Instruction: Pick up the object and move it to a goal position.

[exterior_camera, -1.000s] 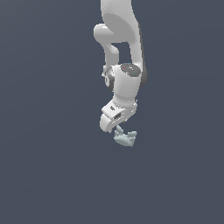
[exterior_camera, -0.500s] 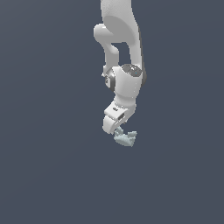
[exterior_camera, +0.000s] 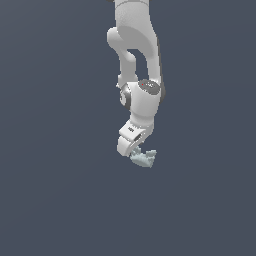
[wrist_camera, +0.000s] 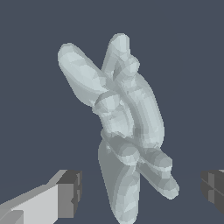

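The object (exterior_camera: 144,158) is seen just below the gripper (exterior_camera: 136,151), right under the white head of the arm (exterior_camera: 136,60), in the middle of the exterior view and slightly toward that view's right; whether it rests on the grey floor (exterior_camera: 50,200) or is already raised cannot be told, since no shadow or edge marks the surface. In the wrist view the object (wrist_camera: 124,131) fills the space between the two dark pads (wrist_camera: 69,192), which stand wide apart, one on either side of its lower end; neither pad is seen touching it, so the claw is judged to be open and holding nothing. The approach appears complete and the claw appears placed around the lump; the closing, the lift and the carry to the goal are judged to be left, which is most of the task. No goal marker is shown in either view, so the remaining path cannot be judged. No containers are seen; nothing is held in anything.
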You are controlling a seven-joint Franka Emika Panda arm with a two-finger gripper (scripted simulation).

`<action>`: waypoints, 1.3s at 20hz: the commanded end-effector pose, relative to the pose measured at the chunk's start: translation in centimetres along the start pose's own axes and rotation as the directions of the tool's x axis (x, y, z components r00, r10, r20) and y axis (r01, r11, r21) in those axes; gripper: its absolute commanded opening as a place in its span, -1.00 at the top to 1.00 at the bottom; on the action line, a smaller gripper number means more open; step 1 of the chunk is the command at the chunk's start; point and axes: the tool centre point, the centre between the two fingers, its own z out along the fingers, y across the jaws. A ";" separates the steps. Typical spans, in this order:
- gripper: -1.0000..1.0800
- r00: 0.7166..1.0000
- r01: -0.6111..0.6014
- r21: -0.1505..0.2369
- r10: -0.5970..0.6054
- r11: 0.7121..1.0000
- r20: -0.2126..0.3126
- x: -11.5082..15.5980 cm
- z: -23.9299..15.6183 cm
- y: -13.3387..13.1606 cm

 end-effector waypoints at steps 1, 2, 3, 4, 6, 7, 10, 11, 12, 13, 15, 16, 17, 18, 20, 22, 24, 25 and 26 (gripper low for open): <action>-1.00 1.000 0.002 -0.001 -0.002 1.000 0.000 0.0 0.7 0.0; -1.00 1.000 0.002 -0.001 -0.002 1.000 0.000 0.0 0.9 0.0; -1.00 1.000 0.003 -0.001 -0.003 1.000 -0.001 0.0 1.0 0.0; -1.00 1.000 0.003 -0.001 -0.003 1.000 -0.001 0.0 1.0 0.0; 1.00 1.000 0.003 -0.001 -0.003 1.000 -0.001 0.0 1.0 0.0; 1.00 1.000 0.003 -0.001 -0.003 1.000 -0.001 0.0 1.0 0.0; 1.00 1.000 0.003 -0.001 -0.003 1.000 -0.001 0.0 1.0 0.0; 1.00 1.000 0.003 -0.001 -0.003 1.000 -0.001 0.0 1.0 0.0; 1.00 1.000 0.003 -0.001 -0.003 1.000 -0.001 0.0 1.0 0.0; 1.00 1.000 0.003 -0.001 -0.003 1.000 -0.001 0.0 1.0 0.0; 1.00 1.000 0.002 -0.001 -0.002 1.000 -0.001 0.0 0.9 0.0; 1.00 1.000 0.002 -0.001 -0.002 1.000 -0.001 -0.1 0.9 0.0; 1.00 1.000 0.002 -0.001 -0.002 1.000 -0.001 -0.2 0.9 0.1; 1.00 1.000 0.002 -0.001 -0.002 1.000 -0.001 -0.3 0.9 0.1; 1.00 1.000 0.002 -0.001 -0.002 1.000 -0.001 -0.9 0.8 0.4; 1.00 1.000 0.002 -0.001 -0.002 1.000 -0.001 -1.8 0.7 0.8; 1.00 1.000 0.002 -0.001 -0.002 1.000 -0.001 -2.9 0.6 1.2; 1.00 1.000 0.002 -0.002 -0.002 1.000 -0.001 -3.5 0.5 1.5; 1.00 1.000 0.002 -0.002 -0.002 1.000 -0.001 -4.2 0.4 1.8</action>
